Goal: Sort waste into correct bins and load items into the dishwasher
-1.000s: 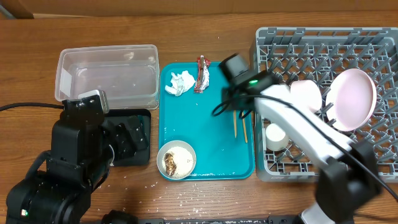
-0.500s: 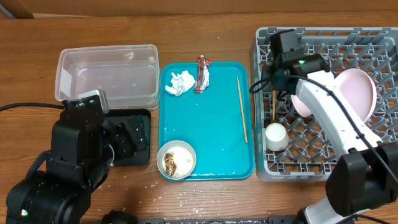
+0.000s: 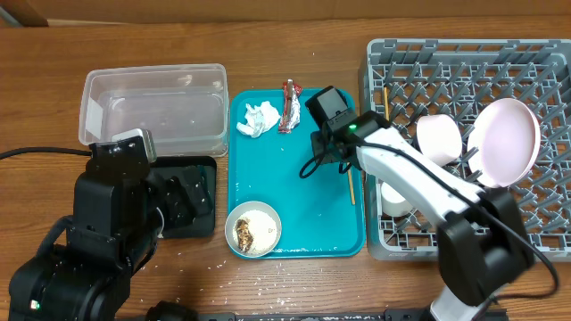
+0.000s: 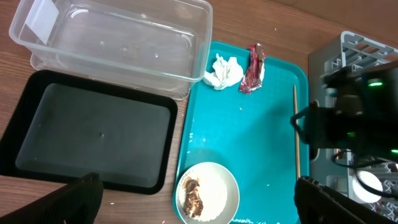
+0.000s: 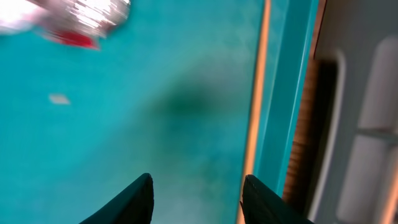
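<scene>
My right gripper (image 3: 337,148) is open and empty, low over the right side of the teal tray (image 3: 294,192). A thin wooden chopstick (image 5: 258,81) lies just beside its right finger (image 5: 264,199), along the tray's right edge (image 3: 351,187). A bit of another chopstick (image 3: 384,92) shows in the grey dish rack (image 3: 464,62). The rack also holds the pink bowl (image 3: 440,135), the pale plate (image 3: 506,141) and the white cup (image 3: 393,198). The tissue (image 3: 257,119) and wrapper (image 3: 290,107) lie at the tray's far end. A whitish bowl with food scraps (image 3: 252,228) sits near its front. My left gripper (image 4: 205,205) is open and empty.
The clear tub (image 3: 153,111) stands at the back left, with the black tray (image 3: 205,223) in front of it, largely under my left arm. White crumbs dot the wood near the table's front edge.
My right gripper carried one chopstick from the teal tray into the dish rack and let it go. It has come back over the tray, open, beside the other chopstick. The left arm is still.
</scene>
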`<state>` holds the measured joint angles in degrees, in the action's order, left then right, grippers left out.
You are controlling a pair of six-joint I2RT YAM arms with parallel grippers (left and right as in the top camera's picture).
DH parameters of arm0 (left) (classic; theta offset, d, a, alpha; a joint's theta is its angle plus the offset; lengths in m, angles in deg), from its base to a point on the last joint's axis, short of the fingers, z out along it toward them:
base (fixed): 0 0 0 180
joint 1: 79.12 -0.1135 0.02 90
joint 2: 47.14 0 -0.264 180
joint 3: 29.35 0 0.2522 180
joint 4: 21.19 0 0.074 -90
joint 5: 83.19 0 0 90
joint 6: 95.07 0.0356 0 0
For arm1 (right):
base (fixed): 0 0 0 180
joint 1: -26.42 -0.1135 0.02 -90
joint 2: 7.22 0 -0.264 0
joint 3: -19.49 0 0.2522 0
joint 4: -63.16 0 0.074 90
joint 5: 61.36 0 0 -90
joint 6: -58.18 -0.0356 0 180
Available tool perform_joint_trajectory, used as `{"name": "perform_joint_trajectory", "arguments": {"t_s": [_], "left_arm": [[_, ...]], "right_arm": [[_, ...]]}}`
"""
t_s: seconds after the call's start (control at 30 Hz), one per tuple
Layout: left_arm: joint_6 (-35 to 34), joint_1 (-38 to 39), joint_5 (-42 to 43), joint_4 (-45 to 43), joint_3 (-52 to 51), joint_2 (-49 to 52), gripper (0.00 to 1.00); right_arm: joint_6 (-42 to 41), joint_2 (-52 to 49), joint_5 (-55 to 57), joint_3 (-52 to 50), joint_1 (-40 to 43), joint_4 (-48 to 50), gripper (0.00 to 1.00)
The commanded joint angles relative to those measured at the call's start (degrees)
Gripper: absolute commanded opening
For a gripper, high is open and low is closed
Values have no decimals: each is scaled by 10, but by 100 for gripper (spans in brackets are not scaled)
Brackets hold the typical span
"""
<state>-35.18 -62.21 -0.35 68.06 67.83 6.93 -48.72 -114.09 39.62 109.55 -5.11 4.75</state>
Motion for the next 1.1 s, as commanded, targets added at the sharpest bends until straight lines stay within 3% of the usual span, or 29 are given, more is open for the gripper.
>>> {"name": "perform_joint_trajectory", "arguments": {"t_s": [0.0,0.2,0.37,0.43,0.6,0.73,0.9,1.07], "left_arm": [[-8,4,-9,0,7,-1,100],[-8,4,-9,0,7,-1,100],[-8,4,-9,0,7,-1,100],[-8,4,-9,0,7,-1,100],[-8,4,-9,0,7,-1,100],[-8,4,-9,0,7,-1,100],[-8,4,-9,0,7,-1,100],[-8,4,-9,0,7,-1,100]], "right_arm": [[-11,-40,43,-4,7,22,48],[-11,-91,61,-4,10,24,47],[-8,-109,12,-4,11,6,8],[-5,-108,-11,-3,9,2,4],[-7,-94,-17,25,7,-42,4],[-7,-25,-16,84,8,-96,4],[-7,76,80,115,42,-76,4],[26,88,100,114,101,-51,4]]}}
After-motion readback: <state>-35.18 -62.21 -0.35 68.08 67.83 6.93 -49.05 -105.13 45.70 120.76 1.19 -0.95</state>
